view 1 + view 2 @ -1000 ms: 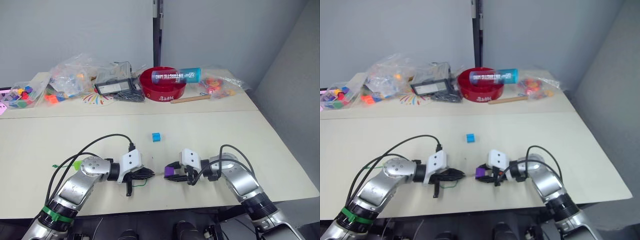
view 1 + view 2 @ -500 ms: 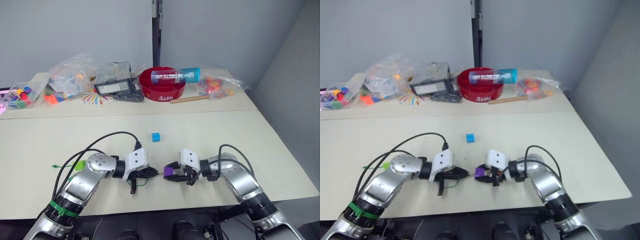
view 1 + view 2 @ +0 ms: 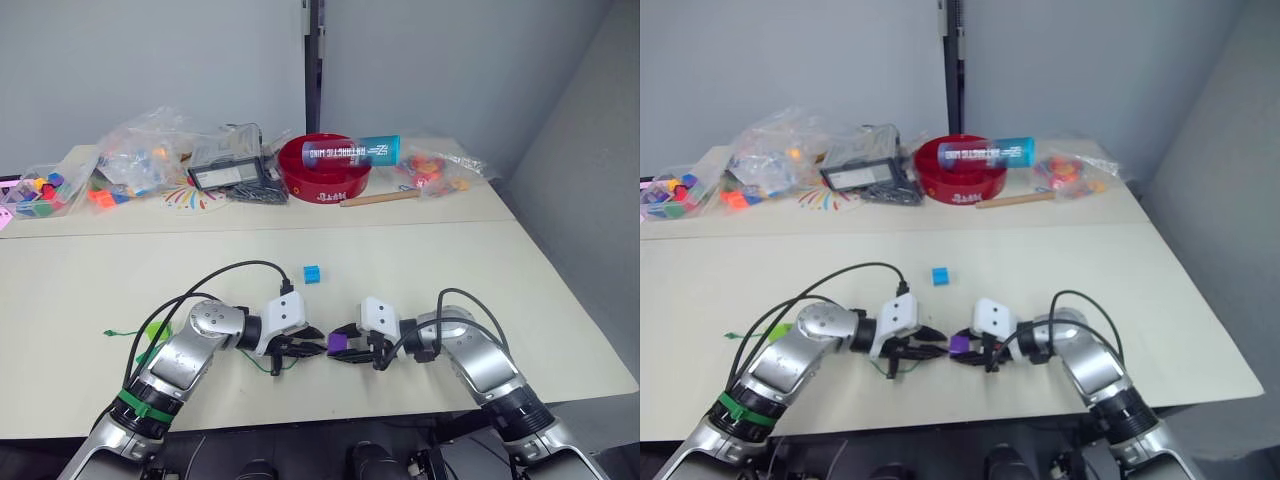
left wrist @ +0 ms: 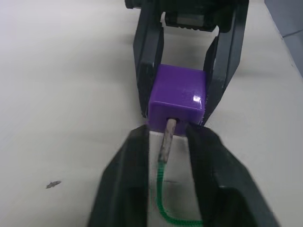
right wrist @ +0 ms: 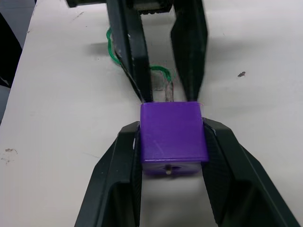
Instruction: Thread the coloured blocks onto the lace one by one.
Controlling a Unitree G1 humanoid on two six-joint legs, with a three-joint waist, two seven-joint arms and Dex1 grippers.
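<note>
A purple block (image 3: 339, 344) sits just above the table, and my right gripper (image 3: 338, 345) is shut on it. My left gripper (image 3: 316, 347) faces it from the left, almost touching. In the left wrist view the lace's pale tip (image 4: 166, 139) is pushed into the purple block's (image 4: 177, 97) hole. The left fingers (image 4: 128, 179) stand slightly apart on either side of the tip, with table visible between. The green lace (image 5: 161, 72) trails back under that gripper. A sky blue block (image 3: 312, 273) lies further back, and a lime green block (image 3: 157, 329) lies beside my left arm.
Along the back stand a red bowl (image 3: 325, 178) with a blue tube (image 3: 355, 152) across it, a black device (image 3: 225, 172), a wooden stick (image 3: 380, 199) and clear bags (image 3: 145, 150) of bright pieces. The table's front edge runs just below both grippers.
My left gripper has moved right, up to the purple block, and the lace tip now sits in the block's hole. The right gripper and its block have stayed put.
</note>
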